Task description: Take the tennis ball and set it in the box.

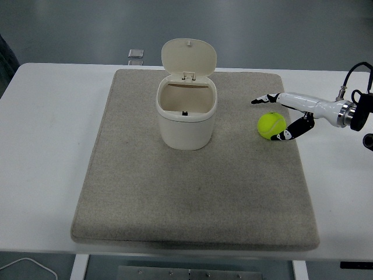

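- We see the right hand (291,114) reaching in from the right edge, low over the mat (192,192), with its fingers spread apart and nothing gripped.
- The long fingers (263,100) point left, above and behind the tennis ball (271,125); the thumb sits at the ball's lower right side, at or very near the surface. We cannot tell if it actually touches.
- The tennis ball rests on the grey mat, right of the box (185,114) and clearly apart from it, near the mat's right edge.
- The box is a cream bin standing upright near the mat's back centre, with its hinged lid (189,56) flipped up and the opening exposed. The inside looks empty from this angle.
- The mat lies flat on the white table (41,146) and covers most of the middle.
- A small grey square object (136,53) sits at the table's far edge, behind the mat's left corner.
- The left arm does not show.
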You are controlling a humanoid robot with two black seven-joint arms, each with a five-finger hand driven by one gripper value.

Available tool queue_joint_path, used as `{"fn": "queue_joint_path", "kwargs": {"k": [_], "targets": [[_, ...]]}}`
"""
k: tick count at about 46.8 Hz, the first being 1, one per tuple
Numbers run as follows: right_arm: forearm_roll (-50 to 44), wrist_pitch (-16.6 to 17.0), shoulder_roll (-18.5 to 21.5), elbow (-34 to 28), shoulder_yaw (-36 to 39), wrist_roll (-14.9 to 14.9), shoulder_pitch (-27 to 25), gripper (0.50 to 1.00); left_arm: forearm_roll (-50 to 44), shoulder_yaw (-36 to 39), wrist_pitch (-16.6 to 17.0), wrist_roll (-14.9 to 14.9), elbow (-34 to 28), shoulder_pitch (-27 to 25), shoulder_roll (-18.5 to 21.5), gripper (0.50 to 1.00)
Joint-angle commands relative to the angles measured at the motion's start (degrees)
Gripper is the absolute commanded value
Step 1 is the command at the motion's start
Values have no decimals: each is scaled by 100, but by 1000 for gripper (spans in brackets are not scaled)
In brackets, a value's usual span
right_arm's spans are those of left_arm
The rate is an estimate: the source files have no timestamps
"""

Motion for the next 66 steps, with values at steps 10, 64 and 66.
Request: {"fn": "queue_joint_path", "kwargs": {"k": [10, 64, 66], "targets": [[-135, -62, 71, -98, -124, -1, -24, 901, -7, -3, 7, 0, -1, 1, 0, 992], [15, 1211, -386, 288, 657, 140, 485, 500, 2, -3, -2, 0, 8, 1, 0, 990], [23, 1369, -429, 341, 772, 140, 520, 500, -7, 6, -2, 0, -1, 1, 0, 992]]}}
